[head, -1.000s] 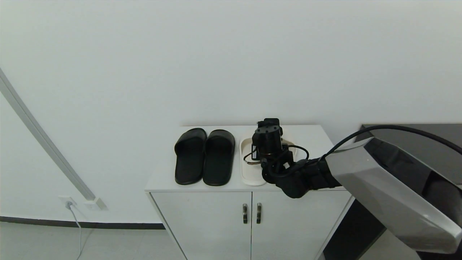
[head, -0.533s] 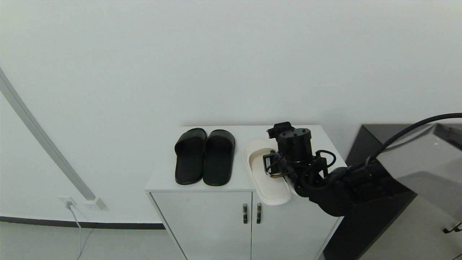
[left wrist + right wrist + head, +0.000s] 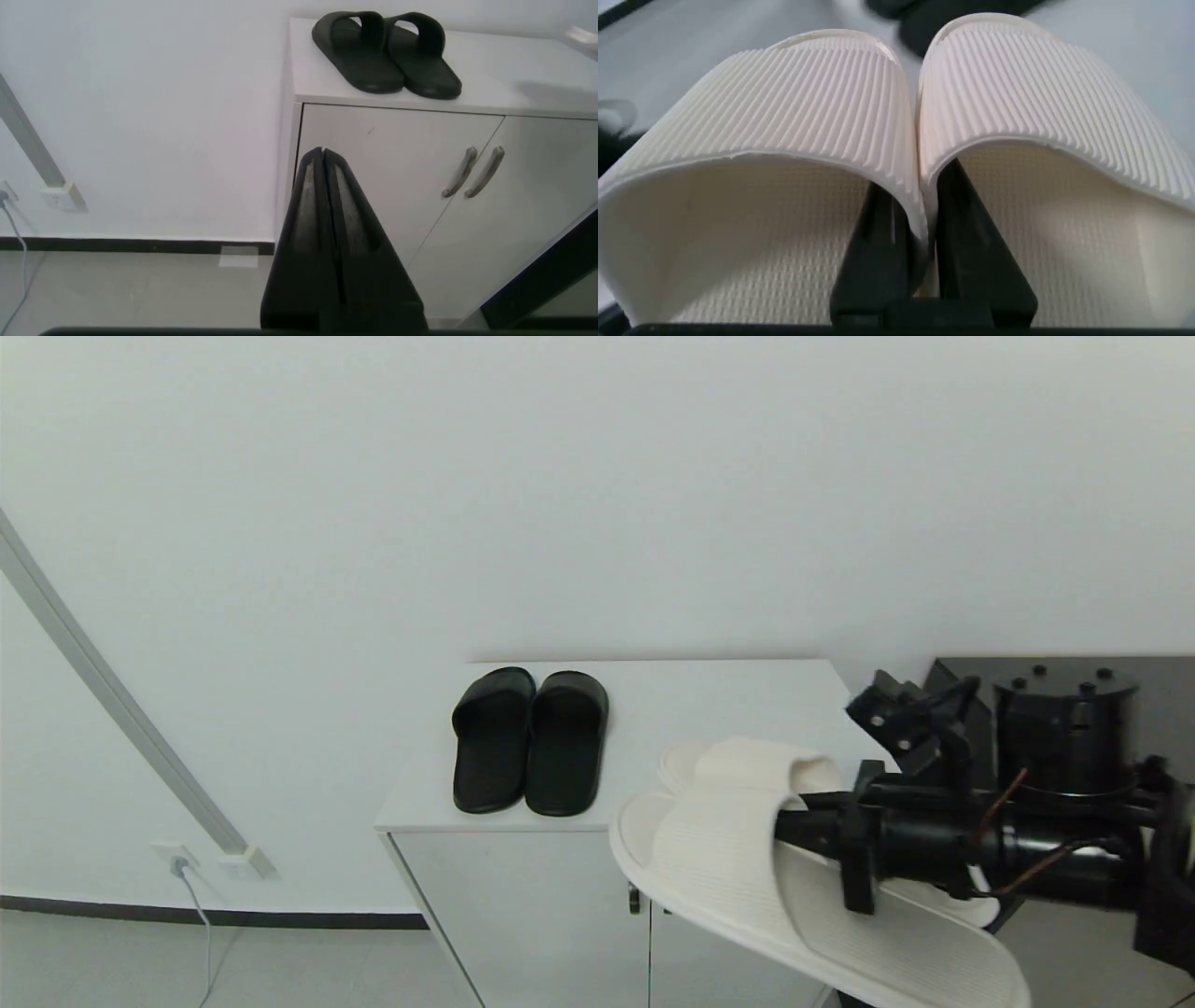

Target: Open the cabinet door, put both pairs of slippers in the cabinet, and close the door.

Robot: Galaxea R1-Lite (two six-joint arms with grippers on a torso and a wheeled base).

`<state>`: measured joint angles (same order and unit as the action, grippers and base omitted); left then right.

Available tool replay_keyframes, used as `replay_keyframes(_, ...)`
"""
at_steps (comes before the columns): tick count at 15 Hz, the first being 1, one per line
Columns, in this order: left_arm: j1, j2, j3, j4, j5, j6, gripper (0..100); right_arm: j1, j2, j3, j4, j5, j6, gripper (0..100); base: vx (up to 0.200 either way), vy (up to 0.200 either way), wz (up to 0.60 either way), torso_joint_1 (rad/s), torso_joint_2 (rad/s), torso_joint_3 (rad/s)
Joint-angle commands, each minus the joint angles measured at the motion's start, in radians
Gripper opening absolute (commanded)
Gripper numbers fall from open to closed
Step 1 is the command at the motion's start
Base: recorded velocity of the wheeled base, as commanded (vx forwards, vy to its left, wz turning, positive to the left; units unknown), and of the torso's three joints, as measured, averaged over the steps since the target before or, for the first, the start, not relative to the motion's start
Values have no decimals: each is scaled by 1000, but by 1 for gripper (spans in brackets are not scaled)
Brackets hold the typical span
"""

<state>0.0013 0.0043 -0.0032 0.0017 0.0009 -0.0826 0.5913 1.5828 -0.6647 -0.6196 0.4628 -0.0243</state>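
Note:
My right gripper point(image 3: 923, 233) is shut on the pair of white slippers point(image 3: 747, 868), pinching the two inner strap edges together. It holds them in the air off the cabinet's front right corner. One finger point(image 3: 878, 252) sits inside each strap. A pair of black slippers point(image 3: 529, 739) lies side by side on the left of the white cabinet top point(image 3: 709, 695). Both cabinet doors point(image 3: 374, 177) are closed, their two metal handles point(image 3: 475, 172) meeting in the middle. My left gripper point(image 3: 323, 163) is shut on nothing, off to the cabinet's front left, about level with its top.
A wall socket point(image 3: 173, 859) with a grey cable sits low on the wall left of the cabinet, under a slanted grey strip point(image 3: 103, 691). A dark surface point(image 3: 1167, 677) stands to the cabinet's right, against the wall.
My right arm has pulled the white slippers off the cabinet top, toward me and to the right, and now holds them in the air. The black pair has not moved.

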Motion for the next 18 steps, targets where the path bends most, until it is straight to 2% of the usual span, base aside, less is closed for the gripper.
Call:
replay_keyframes(1, 0, -1, 0, 0, 1, 0, 0, -93, -150, 71, 107, 169, -95, 0, 0, 0, 0, 0, 0, 0)
replay_keyframes(3, 0, -1, 0, 0, 1, 0, 0, -93, -152, 76, 146, 198, -161, 0, 0, 0, 0, 0, 0, 0)
replay_keyframes(10, 0, -1, 0, 0, -1, 0, 0, -71, -144, 86, 138, 198, -167, 0, 0, 0, 0, 0, 0, 0)
replay_keyframes(13, 0, -1, 0, 0, -1, 0, 0, -64, -139, 88, 138, 198, -167, 0, -200, 0, 0, 9, 7, -1)
replay_keyframes(18, 0, -1, 0, 0, -1, -2, 0, -62, -139, 93, 138, 198, -167, 0, 0, 0, 0, 0, 0, 0)
